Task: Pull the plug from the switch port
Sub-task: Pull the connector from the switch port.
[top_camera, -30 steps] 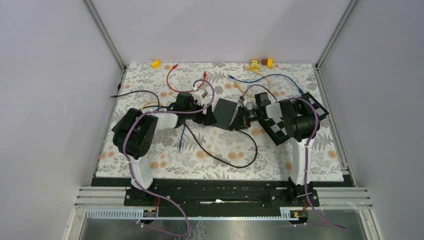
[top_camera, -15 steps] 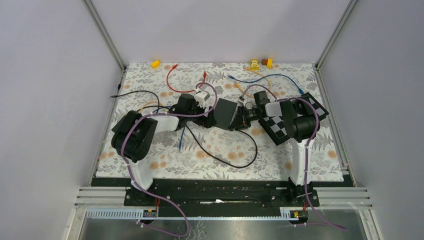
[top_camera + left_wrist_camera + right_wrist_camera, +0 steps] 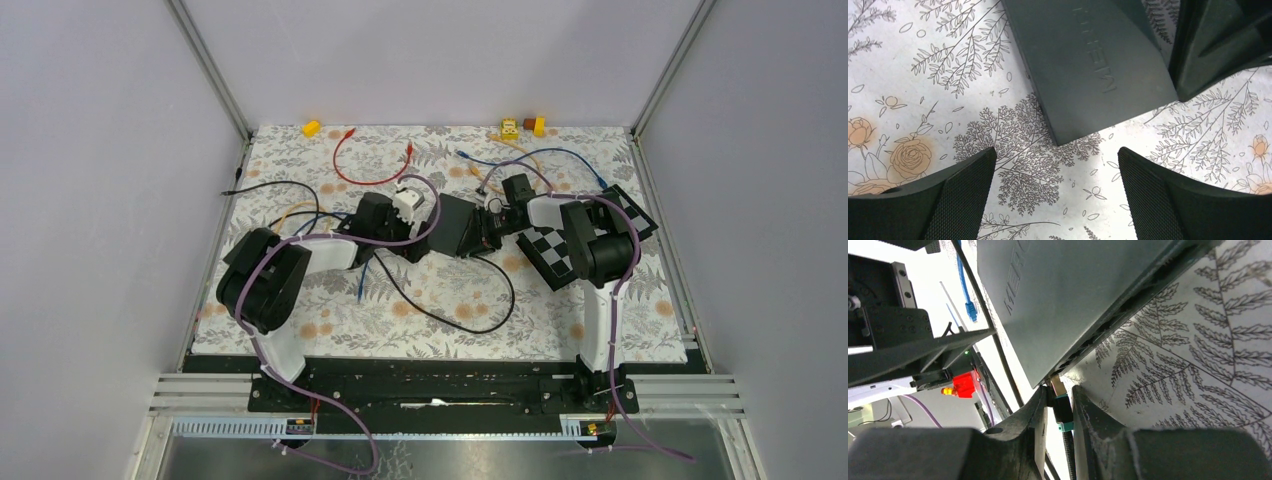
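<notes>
The switch (image 3: 455,226) is a flat black box lying mid-table; it also fills the top of the left wrist view (image 3: 1088,65) and the right wrist view (image 3: 1068,300). My right gripper (image 3: 1060,400) is shut on the plug (image 3: 1063,410), a black connector with a teal band. The plug's clear tip sits at the port row on the switch's corner, and its black cable (image 3: 1068,455) trails back between the fingers. My left gripper (image 3: 1055,192) stands open just short of the switch's near-left corner, with only the floral mat between its pads. From above, the left gripper (image 3: 420,240) and the right gripper (image 3: 487,228) flank the switch.
A black cable (image 3: 450,310) loops over the mat in front of the switch. Red (image 3: 365,160) and blue (image 3: 530,155) patch cables lie behind it. A checkerboard plate (image 3: 580,235) lies under the right arm. Yellow blocks (image 3: 312,127) sit at the back edge.
My left arm has turned slightly beside the switch and its jaws have spread wider. The right wrist has shifted slightly toward the back while still gripping the plug.
</notes>
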Motion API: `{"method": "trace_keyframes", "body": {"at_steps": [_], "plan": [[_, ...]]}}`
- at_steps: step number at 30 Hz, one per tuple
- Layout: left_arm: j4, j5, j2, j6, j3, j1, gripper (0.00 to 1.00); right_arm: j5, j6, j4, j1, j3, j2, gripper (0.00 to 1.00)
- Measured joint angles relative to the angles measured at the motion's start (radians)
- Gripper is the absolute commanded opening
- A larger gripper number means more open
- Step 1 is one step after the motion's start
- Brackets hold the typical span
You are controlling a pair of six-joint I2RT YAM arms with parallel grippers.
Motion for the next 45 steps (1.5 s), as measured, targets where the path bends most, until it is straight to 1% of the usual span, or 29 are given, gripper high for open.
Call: {"method": "trace_keyframes", "body": {"at_steps": [4,11,21,26,32,45], "plan": [[0.008,-0.018,-0.024,0.044,-0.013,-0.032,0.93,0.031,-0.013,-0.034,0.006,0.021,-0.002,0.14],[0.023,-0.046,-0.025,0.079,-0.021,-0.074,0.94,0.051,-0.042,-0.05,0.01,0.034,-0.006,0.11],[0.044,-0.193,-0.025,0.142,-0.032,-0.183,0.94,0.05,-0.052,-0.05,0.01,0.034,-0.006,0.08],[0.063,-0.258,-0.025,0.174,-0.032,-0.211,0.94,0.05,-0.052,-0.05,0.01,0.034,-0.006,0.09],[0.098,-0.266,-0.025,0.198,-0.032,-0.227,0.95,0.05,-0.06,-0.052,0.01,0.034,-0.006,0.08],[0.11,-0.266,-0.002,0.247,-0.01,-0.261,0.94,0.037,-0.095,-0.073,0.011,0.05,0.004,0.08]]}}
